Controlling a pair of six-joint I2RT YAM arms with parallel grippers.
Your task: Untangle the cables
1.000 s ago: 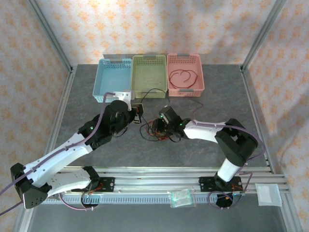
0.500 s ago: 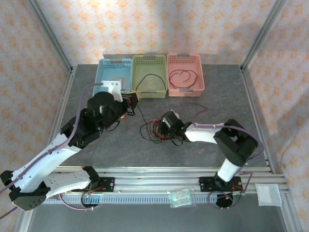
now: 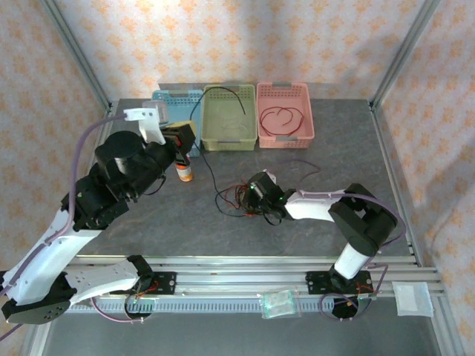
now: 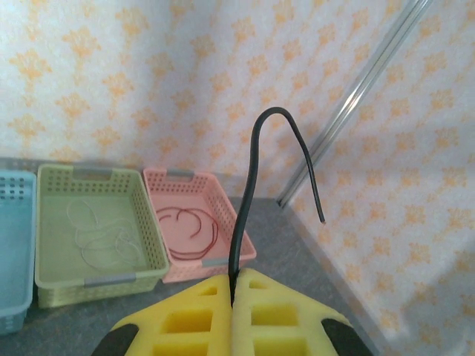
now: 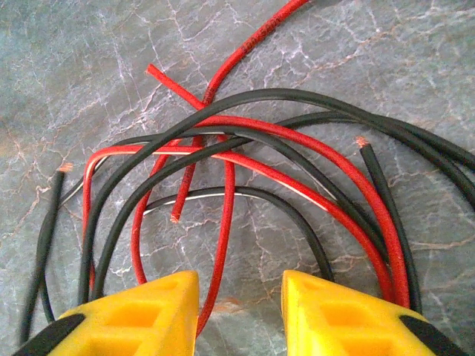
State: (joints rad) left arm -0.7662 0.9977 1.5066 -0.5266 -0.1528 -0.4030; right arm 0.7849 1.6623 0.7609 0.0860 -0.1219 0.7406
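Observation:
The cables lie as a tangle (image 3: pixel 239 199) of red and black loops on the grey table, left of my right gripper (image 3: pixel 254 194). In the right wrist view that gripper (image 5: pixel 240 297) stands open low over the tangle. A red cable (image 5: pixel 223 222) runs between its fingers, and black cables (image 5: pixel 297 100) arch across in front. My left gripper (image 3: pixel 182 137) is raised by the baskets, shut on a black cable (image 3: pixel 223 90). That cable arcs over the green basket and trails down to the tangle. In the left wrist view the black cable (image 4: pixel 249 185) rises from the closed pads (image 4: pixel 267 297).
Three baskets stand at the back: blue (image 3: pixel 167 96), green (image 3: pixel 230 137) holding thin pale wires (image 4: pixel 96 233), and pink (image 3: pixel 286 137) holding a dark red cable (image 4: pixel 185 226). Metal frame posts (image 3: pixel 397 52) flank the table. A plastic bag (image 3: pixel 280 304) lies on the front rail.
My left arm has risen and swung back to the left, drawing the black cable up out of the tangle and over the baskets. The right gripper has stayed at the tangle.

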